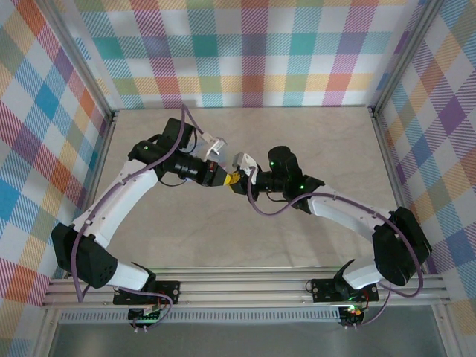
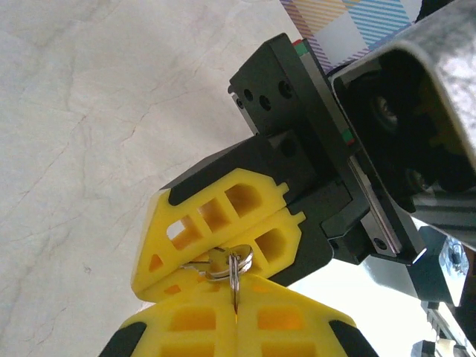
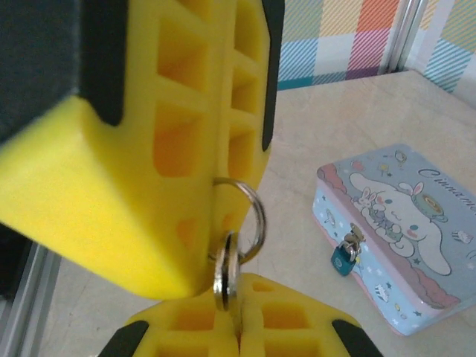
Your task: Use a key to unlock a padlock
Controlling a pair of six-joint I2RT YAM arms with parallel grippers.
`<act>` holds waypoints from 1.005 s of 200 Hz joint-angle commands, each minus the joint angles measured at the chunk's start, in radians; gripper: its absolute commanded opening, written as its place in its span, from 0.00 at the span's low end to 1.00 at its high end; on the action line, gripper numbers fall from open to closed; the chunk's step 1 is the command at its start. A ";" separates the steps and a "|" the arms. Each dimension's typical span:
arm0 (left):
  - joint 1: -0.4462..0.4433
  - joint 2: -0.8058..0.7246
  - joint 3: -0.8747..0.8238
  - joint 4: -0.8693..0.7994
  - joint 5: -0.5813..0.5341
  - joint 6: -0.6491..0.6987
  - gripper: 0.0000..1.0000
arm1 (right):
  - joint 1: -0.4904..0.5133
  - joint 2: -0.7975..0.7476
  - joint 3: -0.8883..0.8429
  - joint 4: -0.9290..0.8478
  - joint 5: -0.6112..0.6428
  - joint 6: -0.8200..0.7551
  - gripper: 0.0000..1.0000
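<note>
Both grippers meet above the middle of the table, fingertip to fingertip. A small silver key set (image 3: pixel 227 277) on a ring (image 3: pixel 257 217) hangs between them. My left gripper (image 2: pixel 236 301) is shut, with a key edge (image 2: pixel 235 279) pinched in its seam. My right gripper (image 3: pixel 239 331) is shut on a key too, and its yellow fingers (image 2: pixel 223 216) press against the left ones. In the top view the left gripper (image 1: pixel 222 175) and right gripper (image 1: pixel 239 183) touch. The tiny bluish padlock (image 3: pixel 343 259) hangs from the clasp of the cartoon-print tin (image 3: pixel 405 216), below, behind and a little left of where the grippers meet.
The tin lies flat on the pale marble-look table (image 1: pixel 297 141). Aluminium frame posts (image 1: pixel 387 141) and checked walls enclose the table on three sides. The purple cables (image 1: pixel 256 204) loop beside the wrists.
</note>
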 commanded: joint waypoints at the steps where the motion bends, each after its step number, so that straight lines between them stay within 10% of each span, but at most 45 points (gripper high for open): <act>1: 0.018 0.001 0.012 -0.023 0.013 0.020 0.00 | 0.003 -0.025 0.059 -0.063 -0.019 0.033 0.00; 134: 0.066 -0.336 -0.239 0.274 0.013 0.292 0.43 | -0.022 0.072 0.257 -0.438 -0.283 0.064 0.00; 201: 0.067 -0.201 -0.164 0.211 0.142 0.243 0.45 | -0.024 0.073 0.257 -0.446 -0.304 0.068 0.00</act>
